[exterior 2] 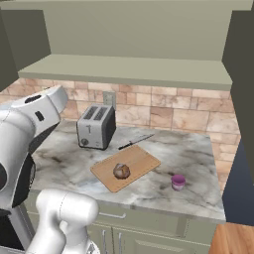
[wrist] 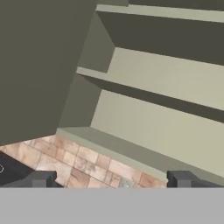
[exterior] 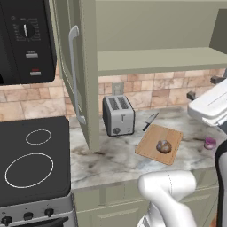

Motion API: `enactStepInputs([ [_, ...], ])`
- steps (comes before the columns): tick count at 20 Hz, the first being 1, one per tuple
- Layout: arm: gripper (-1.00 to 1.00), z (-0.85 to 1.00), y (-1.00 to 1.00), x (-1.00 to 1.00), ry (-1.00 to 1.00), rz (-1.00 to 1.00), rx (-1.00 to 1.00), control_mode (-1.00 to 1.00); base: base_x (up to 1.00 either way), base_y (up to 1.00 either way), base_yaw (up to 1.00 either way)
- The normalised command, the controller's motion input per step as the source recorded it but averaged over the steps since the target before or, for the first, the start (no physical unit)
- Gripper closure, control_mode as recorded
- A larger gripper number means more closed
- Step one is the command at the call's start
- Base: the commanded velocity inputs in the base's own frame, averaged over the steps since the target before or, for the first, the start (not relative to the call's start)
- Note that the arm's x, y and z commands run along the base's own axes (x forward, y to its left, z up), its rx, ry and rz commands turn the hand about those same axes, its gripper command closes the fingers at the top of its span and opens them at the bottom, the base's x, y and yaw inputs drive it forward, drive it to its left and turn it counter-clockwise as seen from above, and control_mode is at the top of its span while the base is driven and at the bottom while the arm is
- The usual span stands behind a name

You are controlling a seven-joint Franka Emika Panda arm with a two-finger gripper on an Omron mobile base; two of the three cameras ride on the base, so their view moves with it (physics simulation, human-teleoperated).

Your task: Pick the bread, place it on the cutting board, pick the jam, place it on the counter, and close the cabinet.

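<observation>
No words, brands or numbers can be read anywhere. The microwave (exterior: pixel 26 40) carries a dial ringed with tiny marks and two small label strips below it, all too blurred to make out as text.

Bread (exterior 2: pixel 121 171) sits on the cutting board (exterior 2: pixel 141 159) — jam (exterior 2: pixel 178 182) stands apart on the counter (exterior 2: pixel 193 149)

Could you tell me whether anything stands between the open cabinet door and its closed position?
Nothing visible does. The cabinet door hangs open over the counter; the toaster stands below its lower edge, beside it, and the shelves look bare. The hand is open, facing the shelves.
</observation>
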Motion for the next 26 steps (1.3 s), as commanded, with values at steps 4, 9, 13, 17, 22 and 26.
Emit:
enactStepInputs([
  [4, -1.00, 0.00, 0.31, -0.27, -0.04, 0.00, 0.00, -1.00, 0.00, 0.00, 0.00],
  [9, -1.00, 0.00, 0.33, -0.29, -0.02, 0.00, 0.00, -1.00, 0.00, 0.00, 0.00],
  [13, -1.00, 0.00, 0.34, -0.34, -0.01, 0.00, 0.00, -1.00, 0.00, 0.00, 0.00],
  [17, -1.00, 0.00, 0.35, -0.38, 0.00, 0.00, 0.00, -1.00, 0.00, 0.00, 0.00],
  [22, -1.00, 0.00, 0.33, -0.38, 0.00, 0.00, 0.00, -1.00, 0.00, 0.00, 0.00],
  [26, -1.00, 0.00, 0.29, -0.39, 0.00, -0.01, 0.00, -1.00, 0.00, 0.00, 0.00],
])
